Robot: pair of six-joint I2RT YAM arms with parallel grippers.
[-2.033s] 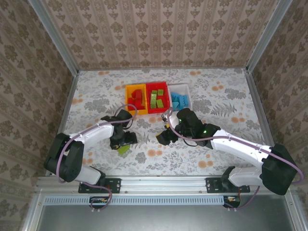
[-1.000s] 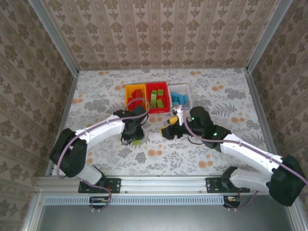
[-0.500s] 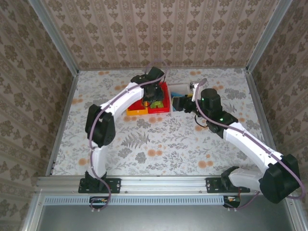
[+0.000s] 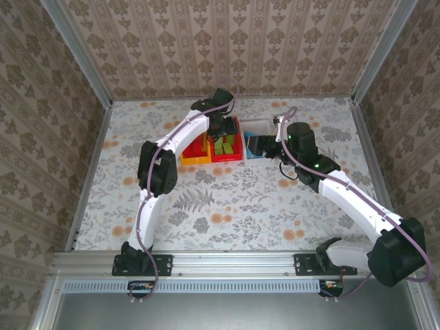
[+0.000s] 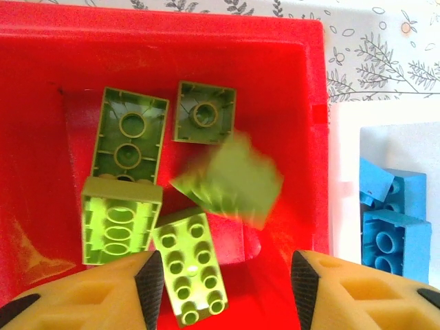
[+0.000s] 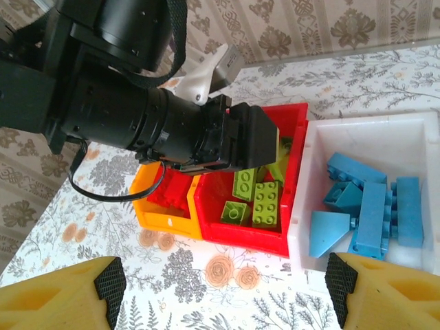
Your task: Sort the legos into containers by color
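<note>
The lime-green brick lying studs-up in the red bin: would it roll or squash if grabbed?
Likely neither: the lime-green studded plastic brick looks boxy and flat-sided, so it should stay put. Crisp edges suggest stiffness; its gloss might slip.

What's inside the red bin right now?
Lime green bricks: four lying on the floor, plus a fifth, blurred, apparently dropping in. Part of the red bin is hidden behind the pads of the left gripper, so more could lie there.

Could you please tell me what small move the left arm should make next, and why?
Probably lift the left pincer straight up: its jaws stand apart, and the blurred green brick is loose above the other green bricks in the red bin.
</note>
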